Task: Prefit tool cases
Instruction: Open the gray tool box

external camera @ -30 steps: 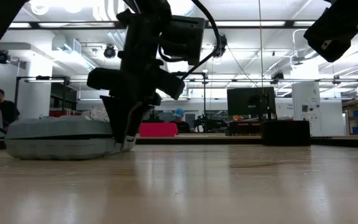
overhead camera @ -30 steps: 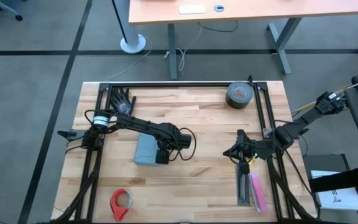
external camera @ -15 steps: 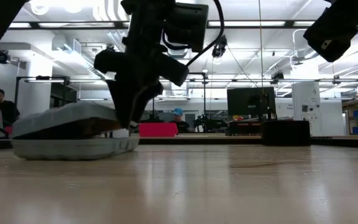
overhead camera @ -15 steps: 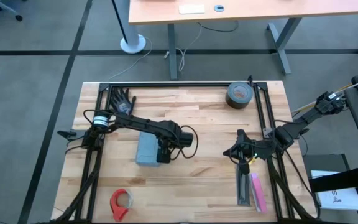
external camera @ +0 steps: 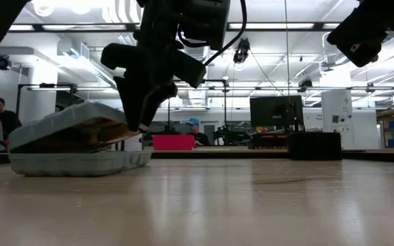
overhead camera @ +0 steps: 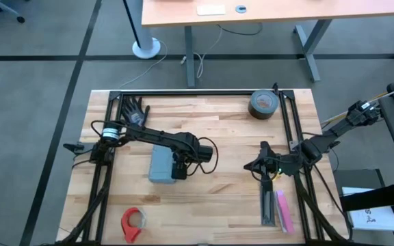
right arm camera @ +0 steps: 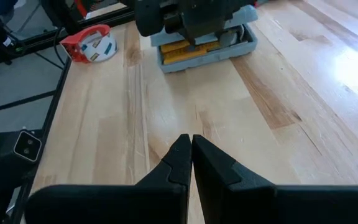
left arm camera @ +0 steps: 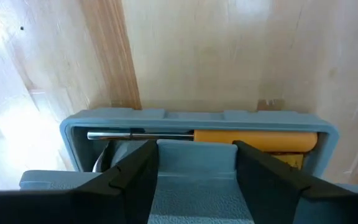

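The lid of the flat blue-grey plastic tool case (external camera: pixel 74 140) has gone up since a second ago; it was shut flat then and now it tilts open on one side. The left gripper (external camera: pixel 137 123) has its jaws clamped on the front edge of that lid, holding it up. Inside the case a yellow tool handle (left arm camera: pixel 253 138) and a thin metal rod (left arm camera: pixel 138 134) show. In the high view the case (overhead camera: pixel 160 164) lies left of the middle of the wooden worktop (overhead camera: pixel 217 130). The right gripper (right arm camera: pixel 190 155) hangs over the right side of the worktop, its jaws pressed together and holding nothing. A red tape roll (overhead camera: pixel 133 222) lies at the lower left, a dark tape roll (overhead camera: pixel 263 104) at the upper right.
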You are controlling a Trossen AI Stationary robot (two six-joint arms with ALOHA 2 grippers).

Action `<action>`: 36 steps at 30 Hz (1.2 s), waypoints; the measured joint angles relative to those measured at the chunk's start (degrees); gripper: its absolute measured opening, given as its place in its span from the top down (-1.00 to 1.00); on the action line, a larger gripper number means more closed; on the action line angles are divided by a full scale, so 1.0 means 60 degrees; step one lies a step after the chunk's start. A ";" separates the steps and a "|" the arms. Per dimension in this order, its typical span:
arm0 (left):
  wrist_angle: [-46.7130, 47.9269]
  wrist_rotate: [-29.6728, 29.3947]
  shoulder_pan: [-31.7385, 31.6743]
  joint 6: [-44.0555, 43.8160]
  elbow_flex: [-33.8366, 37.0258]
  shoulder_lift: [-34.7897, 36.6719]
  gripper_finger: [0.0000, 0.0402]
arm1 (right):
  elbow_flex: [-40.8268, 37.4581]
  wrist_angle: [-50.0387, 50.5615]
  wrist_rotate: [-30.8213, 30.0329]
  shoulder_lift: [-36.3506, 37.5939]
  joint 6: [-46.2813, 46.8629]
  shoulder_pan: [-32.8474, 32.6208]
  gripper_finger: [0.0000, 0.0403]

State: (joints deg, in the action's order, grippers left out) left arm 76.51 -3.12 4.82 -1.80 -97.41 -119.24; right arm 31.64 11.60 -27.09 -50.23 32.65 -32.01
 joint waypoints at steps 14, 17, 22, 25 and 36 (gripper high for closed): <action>0.0080 0.0184 0.0185 -0.0196 -0.0015 0.0390 0.02 | 0.0000 -0.1392 -0.0004 -0.1369 -0.0396 0.0004 1.00; 0.0084 0.0187 0.0187 -0.0304 -0.0015 0.0481 -0.01 | 0.0000 -0.1758 0.0000 -0.1636 -0.0530 0.0007 1.00; 0.0094 0.0190 0.0241 -0.0372 -0.0015 0.0521 0.02 | 0.0000 -0.2107 0.0000 -0.2078 -0.0555 0.0007 1.00; 0.0106 0.0190 0.0313 -0.0372 -0.0015 0.0525 0.05 | 0.0003 -0.2392 -0.0001 -0.2337 -0.0555 0.0027 1.00; 0.0127 0.0211 0.0567 -0.0438 -0.0015 0.0597 0.01 | 0.0004 -0.3981 -0.0012 -0.3454 -0.1234 0.0114 1.00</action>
State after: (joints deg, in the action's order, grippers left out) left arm 77.27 -1.85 8.22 -4.43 -97.49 -115.66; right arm 31.66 -12.28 -27.16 -70.96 25.24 -31.33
